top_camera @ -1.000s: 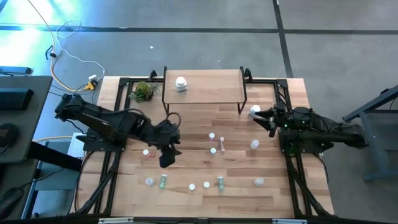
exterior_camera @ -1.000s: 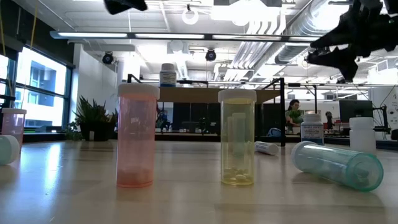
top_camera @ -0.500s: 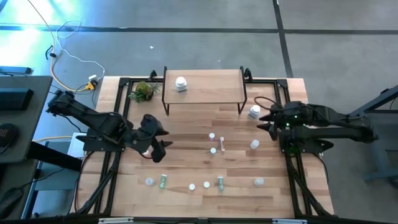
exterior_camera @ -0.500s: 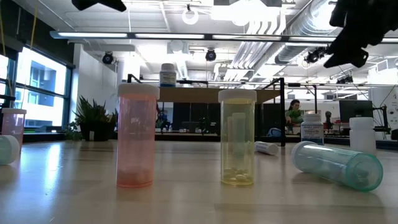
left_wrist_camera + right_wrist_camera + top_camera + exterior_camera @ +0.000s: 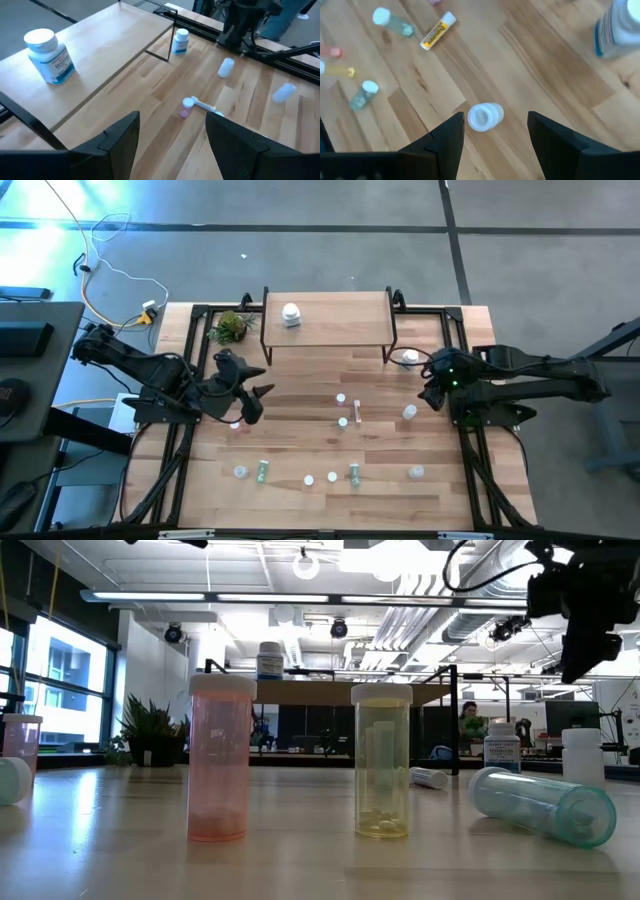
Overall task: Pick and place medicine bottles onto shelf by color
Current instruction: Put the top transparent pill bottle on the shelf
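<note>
The shelf stands at the table's far middle with one white bottle upright on it, also in the left wrist view. Several small medicine bottles stand or lie on the tabletop: a white jar by the shelf's right leg, a pink one, a yellow one, a clear one on its side. My left gripper hovers open over the table's left part, aimed at the shelf. My right gripper hangs open above the lying clear bottle, pointing down.
A small green plant sits left of the shelf. More bottles lie in a row near the table's front edge. Black frame rails run along both sides of the table. A person is far off in the room.
My left gripper has drawn back toward the table's left and far side, rising a little and tipping from pointing down to slanting toward the shelf. My right gripper has tipped from nearly level to pointing steeply down near the white jar. Both have stayed open and empty.
</note>
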`<action>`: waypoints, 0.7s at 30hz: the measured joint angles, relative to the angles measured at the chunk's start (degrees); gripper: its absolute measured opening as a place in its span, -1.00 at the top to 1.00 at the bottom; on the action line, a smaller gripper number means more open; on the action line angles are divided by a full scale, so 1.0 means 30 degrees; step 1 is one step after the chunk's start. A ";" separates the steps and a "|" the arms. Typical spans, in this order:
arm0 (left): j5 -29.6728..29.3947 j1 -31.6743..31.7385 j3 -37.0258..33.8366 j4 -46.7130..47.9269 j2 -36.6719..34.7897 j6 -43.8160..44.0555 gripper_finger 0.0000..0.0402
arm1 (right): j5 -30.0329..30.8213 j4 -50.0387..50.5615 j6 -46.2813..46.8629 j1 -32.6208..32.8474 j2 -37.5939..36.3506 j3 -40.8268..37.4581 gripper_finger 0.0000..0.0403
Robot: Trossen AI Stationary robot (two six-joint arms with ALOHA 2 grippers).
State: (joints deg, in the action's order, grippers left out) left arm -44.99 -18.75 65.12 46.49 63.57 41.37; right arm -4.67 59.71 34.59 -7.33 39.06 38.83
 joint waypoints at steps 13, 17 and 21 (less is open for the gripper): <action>0.0428 0.0892 0.0000 0.0004 0.0007 -0.0042 -0.07 | -0.0959 -0.0780 0.4947 0.0986 0.3113 -0.0007 -0.04; 0.0459 0.0907 0.0000 0.0004 0.0007 -0.0507 -0.07 | -0.0019 -0.0865 0.5595 0.2463 0.4101 -0.0007 -0.04; 0.0474 0.0907 0.0005 0.0004 0.0007 -0.0514 -0.07 | 0.1570 -0.0911 0.6479 0.3647 0.4885 -0.0015 -0.04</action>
State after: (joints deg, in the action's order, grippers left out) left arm -43.57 -16.03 65.14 46.50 63.59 39.83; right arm 0.04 56.98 54.03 3.61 53.71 38.79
